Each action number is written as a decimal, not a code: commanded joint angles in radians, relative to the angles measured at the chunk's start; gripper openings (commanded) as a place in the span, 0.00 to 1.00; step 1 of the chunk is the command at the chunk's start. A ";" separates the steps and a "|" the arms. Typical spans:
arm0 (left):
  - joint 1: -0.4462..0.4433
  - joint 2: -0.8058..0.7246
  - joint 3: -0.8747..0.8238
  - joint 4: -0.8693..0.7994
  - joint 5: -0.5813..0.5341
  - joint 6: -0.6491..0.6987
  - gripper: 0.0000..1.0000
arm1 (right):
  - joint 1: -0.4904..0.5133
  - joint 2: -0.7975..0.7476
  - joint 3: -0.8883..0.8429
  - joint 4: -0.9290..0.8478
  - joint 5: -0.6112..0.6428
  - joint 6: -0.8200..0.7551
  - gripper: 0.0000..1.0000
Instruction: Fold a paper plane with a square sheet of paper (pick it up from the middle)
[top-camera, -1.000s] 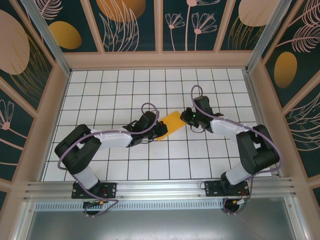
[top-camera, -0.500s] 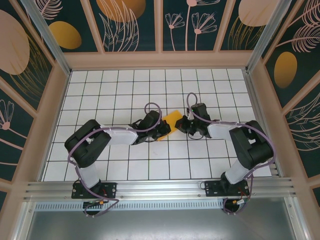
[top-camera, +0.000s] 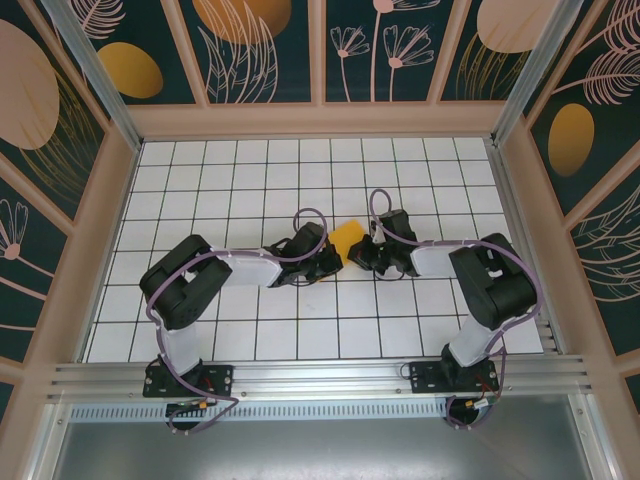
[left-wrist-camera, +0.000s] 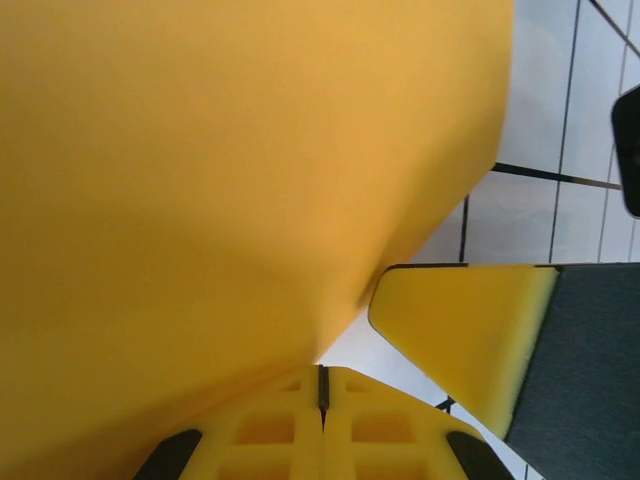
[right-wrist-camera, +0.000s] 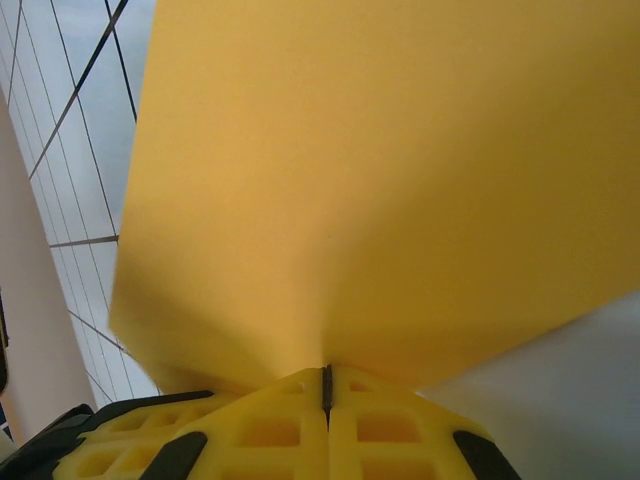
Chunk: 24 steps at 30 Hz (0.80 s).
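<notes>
The flat table of white square tiles (top-camera: 230, 180) with thin dark grid lines is walled by a pale wooden frame (top-camera: 320, 120) on its left, far and right sides. Along its near edge runs a ribbed aluminium rail (top-camera: 320, 375), on which stand the left arm's black base (top-camera: 188, 380) and the right arm's black base (top-camera: 452, 377). Over the table's middle is a thin orange-yellow sheet of paper (top-camera: 345, 238); whether it touches the tiles cannot be told.
</notes>
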 joint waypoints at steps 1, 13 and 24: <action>-0.007 0.010 0.043 -0.052 -0.032 0.026 0.00 | 0.006 0.028 -0.005 0.011 -0.014 -0.007 0.00; -0.007 0.050 0.049 -0.088 -0.032 0.038 0.00 | 0.007 0.057 -0.001 -0.003 -0.001 -0.017 0.00; -0.006 0.061 0.049 -0.156 -0.067 0.037 0.00 | 0.006 0.066 0.027 -0.044 0.035 -0.054 0.00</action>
